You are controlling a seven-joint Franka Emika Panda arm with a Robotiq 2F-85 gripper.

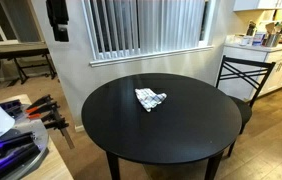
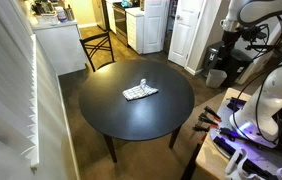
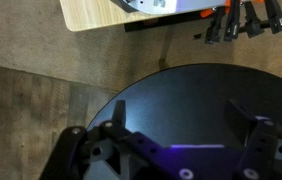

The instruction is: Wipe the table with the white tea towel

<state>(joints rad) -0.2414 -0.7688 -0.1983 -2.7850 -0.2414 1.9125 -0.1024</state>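
A crumpled white tea towel with a dark pattern lies near the middle of the round black table. It shows in both exterior views. In the wrist view my gripper is open and empty, fingers spread wide above the table's black top near its edge. The towel is out of the wrist view. The gripper itself shows in the second exterior view; part of the white arm appears at the side.
A black metal chair stands at the table's far side, also seen in an exterior view. A light wooden bench with clamps and tools stands beside the table. Window blinds, kitchen counters and wooden floor surround it.
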